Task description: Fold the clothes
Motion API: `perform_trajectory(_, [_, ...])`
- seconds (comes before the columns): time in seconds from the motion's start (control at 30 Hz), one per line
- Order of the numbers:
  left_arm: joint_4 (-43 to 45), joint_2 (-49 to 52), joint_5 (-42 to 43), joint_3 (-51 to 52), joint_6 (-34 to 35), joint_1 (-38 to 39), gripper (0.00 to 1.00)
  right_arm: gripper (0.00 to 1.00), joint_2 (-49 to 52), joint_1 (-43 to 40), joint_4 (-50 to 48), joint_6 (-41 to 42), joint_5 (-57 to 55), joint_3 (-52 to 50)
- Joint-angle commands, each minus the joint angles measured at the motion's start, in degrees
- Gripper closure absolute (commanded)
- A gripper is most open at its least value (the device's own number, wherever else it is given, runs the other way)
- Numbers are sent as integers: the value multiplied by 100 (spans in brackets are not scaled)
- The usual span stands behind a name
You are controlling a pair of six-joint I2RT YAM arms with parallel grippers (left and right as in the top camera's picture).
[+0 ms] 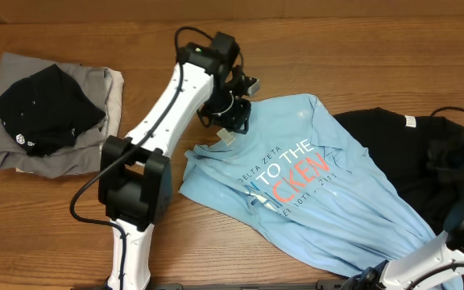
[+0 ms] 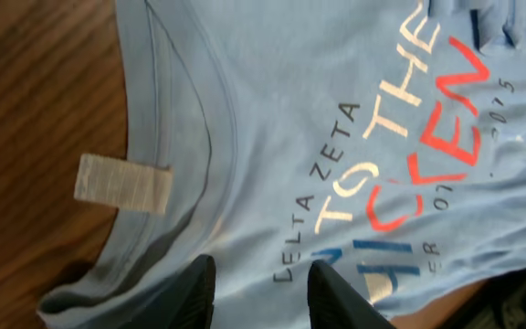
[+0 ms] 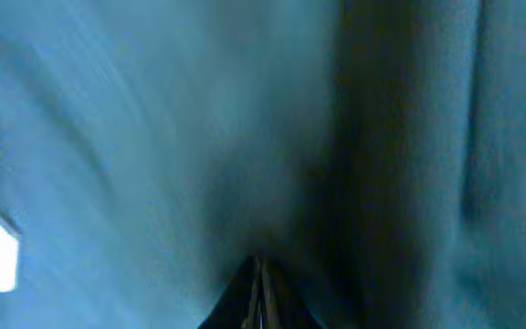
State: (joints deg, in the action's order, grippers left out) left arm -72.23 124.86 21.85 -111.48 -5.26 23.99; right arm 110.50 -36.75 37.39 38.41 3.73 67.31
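A light-blue T-shirt with blue and red print lies spread out and rumpled at the table's middle right. Its collar and neck label face left. My left gripper hovers well above the collar. It is open, with only flat cloth under the gap between its fingers. My right gripper is shut at the black garment on the right, and cloth fills its view, creasing away from the tips. In the overhead view the right gripper is partly hidden at the right edge.
A black garment lies partly under the shirt at the right. A folded pile of grey and beige clothes with a black garment on top sits at the far left. The left arm crosses bare wooden table.
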Motion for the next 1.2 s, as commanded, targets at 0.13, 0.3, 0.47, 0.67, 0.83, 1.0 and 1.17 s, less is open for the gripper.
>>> perform_trajectory(0.13, [289,278,-295,-72,186,94,45,96,566,-66,-1491,212,-581,-267])
perform_trajectory(0.3, [514,654,-295,-72,293,96,34,96,566,-68,-1746,42,-315,-107])
perform_trajectory(0.47, [1102,942,-299,-72,708,2,26,96,485,-101,-1513,-586,474,267])
perform_trajectory(0.67, [1773,977,-560,-72,741,-37,16,70,57,-136,-337,-870,907,850])
perform_trajectory(0.83, [2092,1185,-597,-70,728,-31,15,66,-420,-136,452,-872,966,1003])
perform_trajectory(1.0, [2413,1517,-586,-70,752,-35,24,68,-605,-133,1222,-868,1246,1003])
perform_trajectory(1.17, [2809,1740,-269,-72,831,-24,46,72,-603,-59,2013,-1078,1478,992])
